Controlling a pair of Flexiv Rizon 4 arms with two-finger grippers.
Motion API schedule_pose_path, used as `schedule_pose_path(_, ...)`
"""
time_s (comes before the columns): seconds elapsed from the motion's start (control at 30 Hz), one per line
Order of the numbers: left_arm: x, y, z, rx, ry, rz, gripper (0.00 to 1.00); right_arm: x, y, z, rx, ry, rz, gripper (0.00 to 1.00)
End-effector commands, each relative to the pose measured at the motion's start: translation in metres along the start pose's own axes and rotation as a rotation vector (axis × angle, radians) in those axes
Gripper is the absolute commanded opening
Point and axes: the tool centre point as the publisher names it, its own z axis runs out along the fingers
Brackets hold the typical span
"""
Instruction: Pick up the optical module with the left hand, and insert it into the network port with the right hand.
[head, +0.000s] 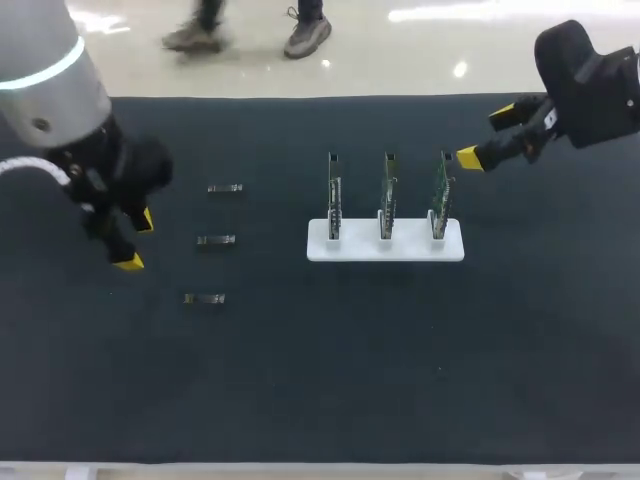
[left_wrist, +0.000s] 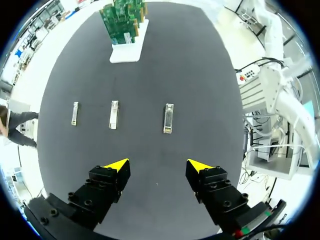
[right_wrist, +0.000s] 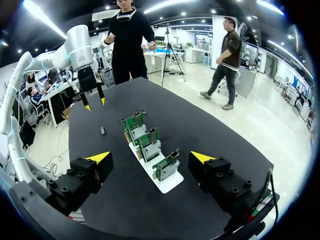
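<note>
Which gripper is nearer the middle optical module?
Left. The left gripper is close beside the middle optical module; the right gripper is far off, past the white card stand.

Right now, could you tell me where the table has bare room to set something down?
The near half of the mat, in front of the white stand and the three optical modules, is bare, as is the strip between them. It is crowded at the boards by the right claw.
</note>
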Motion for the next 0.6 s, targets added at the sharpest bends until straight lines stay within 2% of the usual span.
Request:
schedule_pose_path(0.03,-0.008,0.002,0.018,-0.002,0.023,-0.006,1.0,0.0,0.0,0.0,-0.001,-0.002,0.0,1.0)
schedule_pose_path(0.43,-0.023,-0.011,0.049,0.003,0.062,-0.025,1.0,0.0,0.0,0.0,-0.001,-0.002,0.0,1.0)
schedule_pose_path(0.6,-0.027,-0.016,0.057,0.001,0.07,-0.003,1.0,0.0,0.0,0.0,-0.001,-0.002,0.0,1.0)
